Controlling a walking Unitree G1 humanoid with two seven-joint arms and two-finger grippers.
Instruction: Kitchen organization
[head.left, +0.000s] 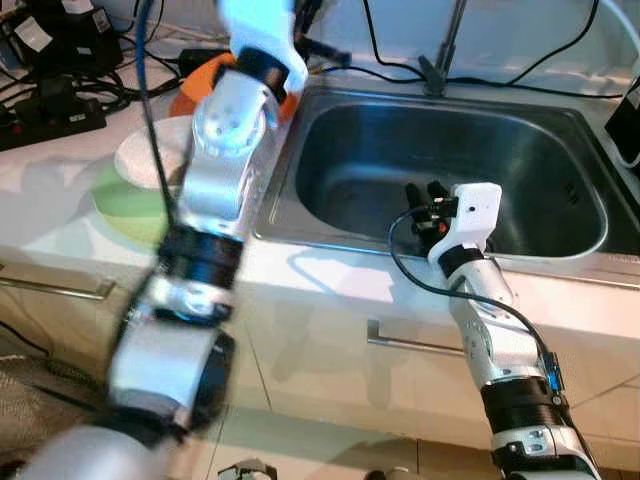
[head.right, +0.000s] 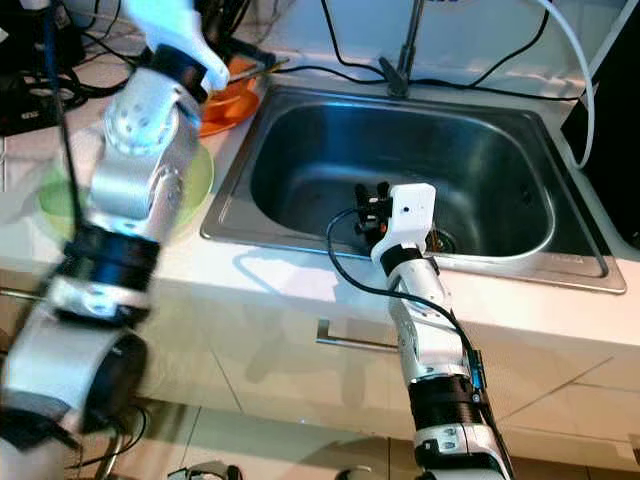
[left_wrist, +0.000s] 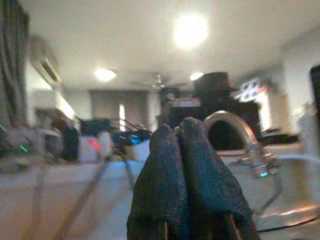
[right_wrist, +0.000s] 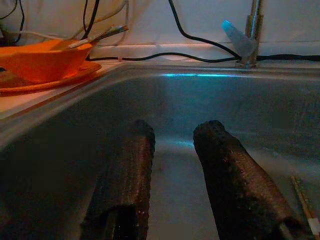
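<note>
— Start at the left of the counter. What sits there?

— A tangle of black cables and a power strip (head.left: 50, 115) at the far left, on the white countertop (head.left: 40, 200). Nearer the sink lies a green plate (head.left: 125, 205) with a white plate (head.left: 150, 155) partly over it, and behind those an orange bowl (head.right: 228, 100) resting on an orange plate (right_wrist: 45, 82), just beside the sink's left rim. Thin utensils (right_wrist: 97, 36) stick out of the bowl.

— And the left arm?

— Raised and blurred, crossing in front of the plates, its white wrist up near the orange bowl. In its wrist view the left gripper (left_wrist: 182, 150) has both black fingers pressed together with nothing between them, aimed out at the room, with a curved tap (left_wrist: 235, 127) behind.

— Moving right?

— The steel sink (head.left: 560, 120), with the faucet (head.left: 445, 55) standing at its back rim and black cords running along the wall behind it. The right gripper (head.left: 425, 195) reaches over the front rim into the basin. Its fingers (right_wrist: 127, 170) are spread apart, holding nothing, pointing toward the back wall of the basin.

— Anything in the basin?

— A thin stick-like piece (right_wrist: 302, 202) lies on the bottom beside the right finger; what it is cannot be told. Below the counter run white cabinet fronts with a metal handle (head.left: 405, 343).
</note>
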